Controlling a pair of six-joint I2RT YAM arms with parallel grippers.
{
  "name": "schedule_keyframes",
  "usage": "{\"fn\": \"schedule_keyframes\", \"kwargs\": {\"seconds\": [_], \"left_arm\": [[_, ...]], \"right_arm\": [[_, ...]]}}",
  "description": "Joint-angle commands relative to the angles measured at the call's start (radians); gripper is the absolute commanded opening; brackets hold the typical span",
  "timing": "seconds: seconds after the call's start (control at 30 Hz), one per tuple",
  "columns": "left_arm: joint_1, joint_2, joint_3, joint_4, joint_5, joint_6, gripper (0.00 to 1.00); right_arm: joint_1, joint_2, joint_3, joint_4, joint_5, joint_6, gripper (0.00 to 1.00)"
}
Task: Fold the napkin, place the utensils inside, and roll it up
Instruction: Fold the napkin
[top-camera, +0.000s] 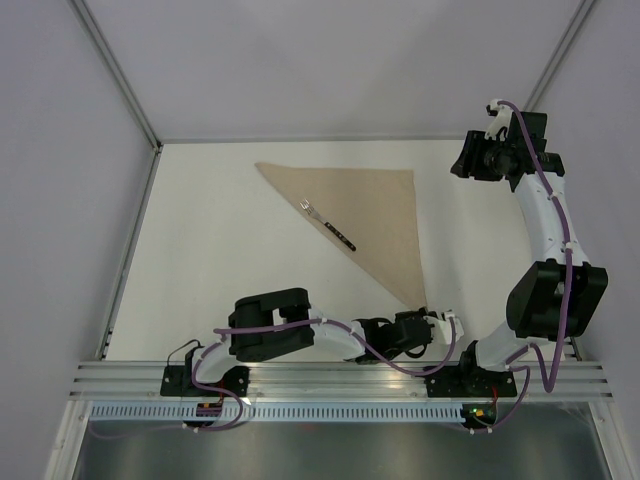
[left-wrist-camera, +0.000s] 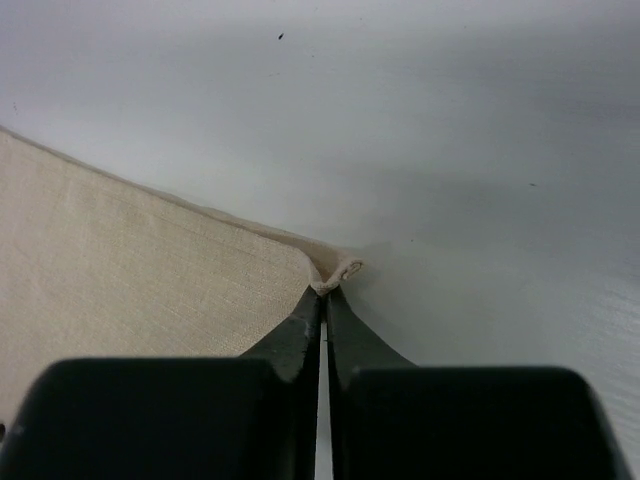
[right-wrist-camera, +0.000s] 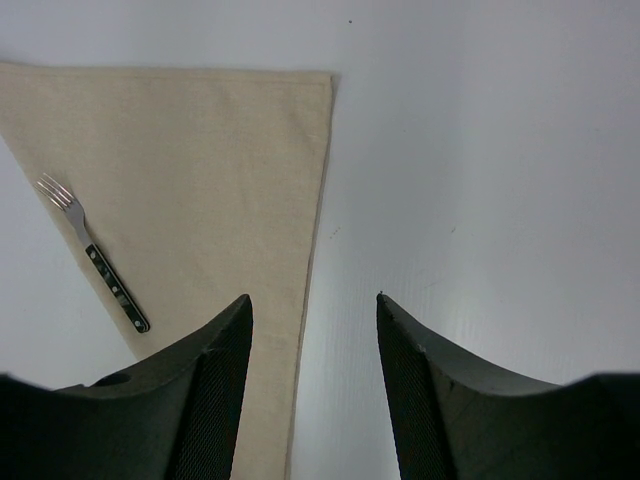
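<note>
The tan napkin lies folded into a triangle, its long edge running from back left to front right. A fork with a dark handle lies on it along that long edge. My left gripper is shut on the napkin's near corner at table level. In the left wrist view the fingers pinch the bunched corner of the cloth. My right gripper is open and empty, raised right of the napkin's back right corner. The right wrist view shows napkin and fork below. No other utensil shows.
White walls with metal frame posts close the table at the back and both sides. The aluminium rail carrying the arm bases runs along the near edge. Bare white table lies left of the napkin.
</note>
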Motion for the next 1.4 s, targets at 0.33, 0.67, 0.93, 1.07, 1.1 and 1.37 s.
{"fn": "schedule_keyframes", "kwargs": {"seconds": [0.33, 0.67, 0.93, 1.07, 1.1, 1.37], "left_arm": [[-0.001, -0.053, 0.078, -0.043, 0.161, -0.164, 0.02], [0.164, -0.203, 0.065, -0.133, 0.232, -0.437, 0.02], [0.484, -0.311, -0.03, -0.19, 0.371, -0.732, 0.02], [0.633, -0.326, -0.067, -0.204, 0.423, -0.8, 0.02], [0.664, -0.325, -0.07, -0.208, 0.452, -0.809, 0.02], [0.885, -0.279, -0.057, -0.227, 0.617, -0.866, 0.02]], "right_arm": [[-0.003, -0.038, -0.006, 0.032, -0.004, -0.006, 0.57], [-0.003, -0.029, -0.001, 0.039, -0.023, 0.003, 0.57], [-0.003, -0.021, 0.005, 0.041, -0.037, 0.006, 0.57], [-0.005, -0.015, 0.008, 0.039, -0.043, 0.006, 0.57], [-0.005, -0.015, 0.009, 0.039, -0.046, 0.007, 0.57], [-0.003, 0.0, 0.005, 0.049, -0.074, 0.015, 0.57]]}}
